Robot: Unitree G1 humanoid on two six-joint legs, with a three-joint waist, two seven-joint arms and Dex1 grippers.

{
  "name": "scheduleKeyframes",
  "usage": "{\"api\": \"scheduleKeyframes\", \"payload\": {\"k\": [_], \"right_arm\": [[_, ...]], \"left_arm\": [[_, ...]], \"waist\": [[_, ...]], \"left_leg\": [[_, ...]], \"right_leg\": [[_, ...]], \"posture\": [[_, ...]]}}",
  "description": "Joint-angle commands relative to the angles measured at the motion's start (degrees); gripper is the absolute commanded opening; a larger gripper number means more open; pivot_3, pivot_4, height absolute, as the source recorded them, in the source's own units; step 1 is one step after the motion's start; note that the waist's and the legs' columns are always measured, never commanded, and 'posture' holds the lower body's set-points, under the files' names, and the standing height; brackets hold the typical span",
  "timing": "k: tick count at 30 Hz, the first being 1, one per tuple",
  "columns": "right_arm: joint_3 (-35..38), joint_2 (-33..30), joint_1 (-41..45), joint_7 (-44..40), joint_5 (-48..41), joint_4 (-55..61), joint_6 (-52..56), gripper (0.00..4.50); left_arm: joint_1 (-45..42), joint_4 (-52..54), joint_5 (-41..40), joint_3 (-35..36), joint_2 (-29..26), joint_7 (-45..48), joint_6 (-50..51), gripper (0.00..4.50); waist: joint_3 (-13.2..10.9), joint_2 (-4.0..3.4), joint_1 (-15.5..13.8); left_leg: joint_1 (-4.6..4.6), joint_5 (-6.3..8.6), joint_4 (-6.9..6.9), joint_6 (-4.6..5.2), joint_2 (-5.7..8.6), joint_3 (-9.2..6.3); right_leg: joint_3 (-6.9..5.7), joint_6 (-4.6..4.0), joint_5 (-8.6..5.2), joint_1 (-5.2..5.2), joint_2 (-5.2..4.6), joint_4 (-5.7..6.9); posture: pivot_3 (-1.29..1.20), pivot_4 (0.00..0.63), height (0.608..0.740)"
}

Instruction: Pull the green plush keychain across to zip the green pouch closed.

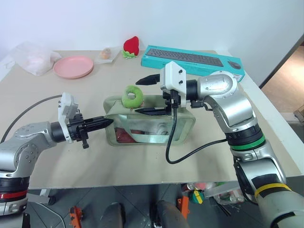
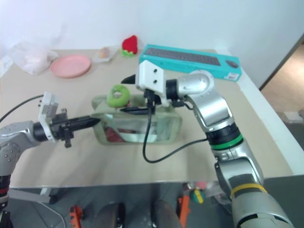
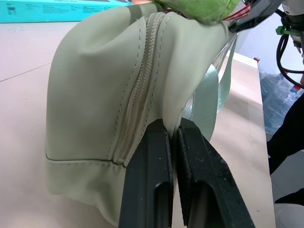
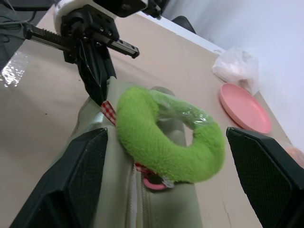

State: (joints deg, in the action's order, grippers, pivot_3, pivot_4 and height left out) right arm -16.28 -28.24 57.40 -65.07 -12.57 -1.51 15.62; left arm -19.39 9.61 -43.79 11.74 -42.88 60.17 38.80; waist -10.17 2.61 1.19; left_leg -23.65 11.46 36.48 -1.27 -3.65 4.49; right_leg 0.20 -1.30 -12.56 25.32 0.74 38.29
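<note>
A: Where is the green plush keychain [image 4: 166, 142]?
B: On top of the green pouch [image 1: 152, 130], near its left end; the right gripper [image 1: 151, 95] has fingers wide apart on either side of it.
A: And the left gripper [image 3: 175, 142]?
B: Fingers together, pinching the pouch's left end.
</note>
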Motion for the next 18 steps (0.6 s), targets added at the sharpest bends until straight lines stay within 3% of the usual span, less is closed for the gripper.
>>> {"api": "scheduleKeyframes", "payload": {"k": [1,12,13,18], "right_arm": [[0.3,0.7,2.1,-1.0,0.4,0.1,-1.1,3.89],[0.6,1.5,1.8,-2.3,1.0,-1.0,-1.4,0.23],[0.6,1.6,1.9,-2.2,1.2,-1.3,-1.5,0.04],[1.3,1.7,1.8,-2.2,1.0,-1.3,-1.3,0.04]], "left_arm": [[0.7,2.1,-1.0,1.8,-0.1,-0.5,-0.3,0.0],[1.6,3.0,-1.7,2.2,-0.3,-1.6,-0.3,0.0],[1.6,3.0,-1.8,2.1,-0.2,-1.6,-0.3,0.0],[1.5,2.8,-1.7,1.8,-0.1,-1.7,-0.4,0.0]], "waist": [[0.0,0.0,0.0],[0.0,0.0,0.0],[0.0,0.0,0.0],[0.0,0.0,0.0]], "left_leg": [[0.0,0.0,0.0,0.0,0.0,0.0],[0.01,0.0,0.0,0.0,-0.02,0.0],[0.01,0.0,0.0,0.0,-0.01,0.0],[0.0,0.0,0.0,0.0,-0.01,-0.01]], "right_leg": [[0.0,0.0,0.0,0.0,0.0,0.0],[-0.01,-0.01,0.01,0.0,0.02,0.0],[-0.01,-0.01,0.01,0.0,0.02,0.0],[-0.01,-0.01,0.01,0.0,0.02,0.0]], "posture": [[0.0,0.15,0.74],[0.0,0.15,0.74],[0.0,0.15,0.74],[0.0,0.15,0.74]]}}
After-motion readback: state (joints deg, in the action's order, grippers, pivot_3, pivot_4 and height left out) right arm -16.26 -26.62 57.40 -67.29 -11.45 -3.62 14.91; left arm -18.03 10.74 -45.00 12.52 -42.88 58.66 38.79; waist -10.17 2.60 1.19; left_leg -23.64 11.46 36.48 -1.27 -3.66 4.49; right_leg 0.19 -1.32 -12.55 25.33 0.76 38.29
